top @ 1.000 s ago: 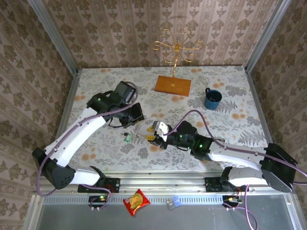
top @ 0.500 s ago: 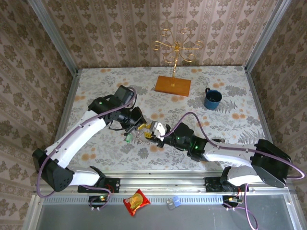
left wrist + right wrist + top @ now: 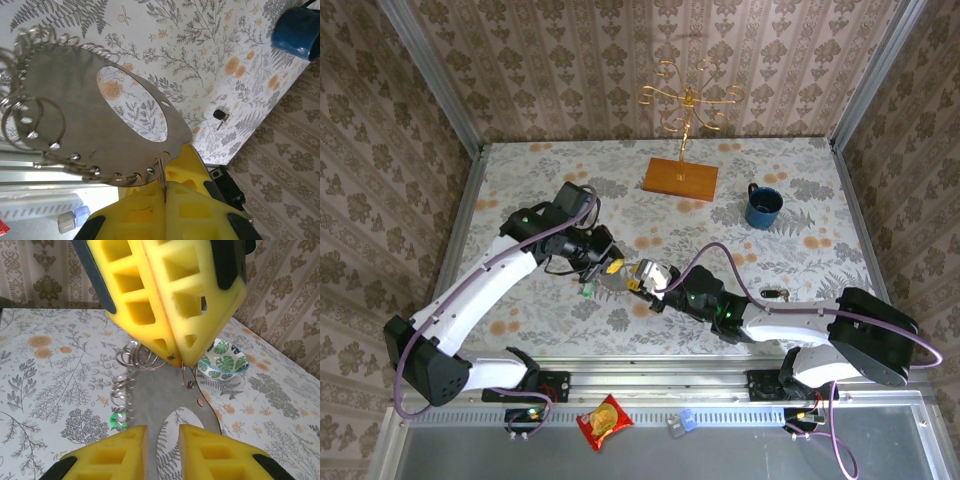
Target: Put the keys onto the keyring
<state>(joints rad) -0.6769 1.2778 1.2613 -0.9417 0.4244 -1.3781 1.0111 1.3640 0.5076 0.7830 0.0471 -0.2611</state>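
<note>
We are watching both arms meeting over the middle of the flowered table (image 3: 800, 170). The left gripper (image 3: 165, 172) is pressing its yellow fingers together on the rim of the keyring (image 3: 65, 95). The keyring is a flat grey metal plate with an oval opening and small wire rings (image 3: 32, 125) strung through holes along its edge, and it is being held up off the table. The right gripper (image 3: 162, 432) is facing it from the opposite side, its fingers standing apart with the plate's narrow end lying in the gap. We cannot tell whether its pads are pinching the plate. A green-headed key (image 3: 118, 420) is showing just below the loose rings, and we cannot tell whether it is threaded onto one. A black-headed key (image 3: 218, 115) is lying on the table, well apart from the keyring. A leaf-patterned bowl (image 3: 222, 359) is sitting beyond the left gripper. A blue mug (image 3: 763, 205) is standing toward the far right, and a gold wire stand (image 3: 685, 100) is rising at the far edge. A red snack packet (image 3: 605, 420) is lying in front of the arm bases.
</note>
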